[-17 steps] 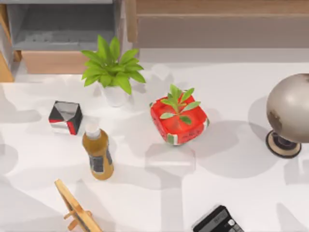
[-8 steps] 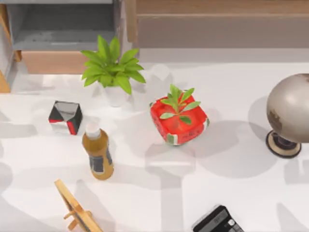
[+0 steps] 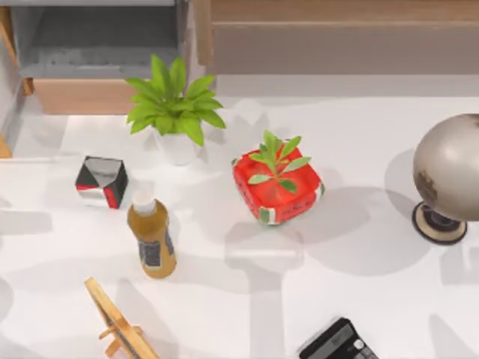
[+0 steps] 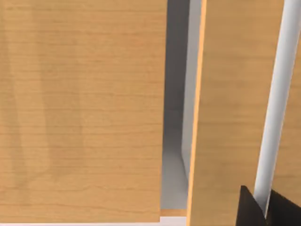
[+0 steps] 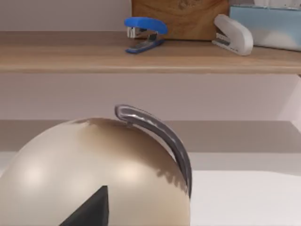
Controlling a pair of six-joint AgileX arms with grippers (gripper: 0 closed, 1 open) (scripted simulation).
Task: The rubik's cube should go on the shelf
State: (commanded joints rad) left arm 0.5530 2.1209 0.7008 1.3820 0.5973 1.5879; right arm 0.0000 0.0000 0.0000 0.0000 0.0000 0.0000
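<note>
left gripper (image 4: 263, 214) close before a light-brown wooden panel (image 4: 80, 113); right gripper (image 5: 89, 209) in front of the beige metal-armed globe (image 5: 94, 165), the wide light-brown wooden shelf (image 5: 141, 59) beyond, probably parked clear, the left swinging the wooden door open by its grey bar handle; can't tell either's grip.

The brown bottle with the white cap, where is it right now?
In the top view the brown bottle stands at the left of the table, between the black-white-red box and the wooden easel.

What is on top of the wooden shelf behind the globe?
On the shelf sit a blue stapler, a white stapler, a wooden block and a pale blue box. The globe hides the table below.
</note>
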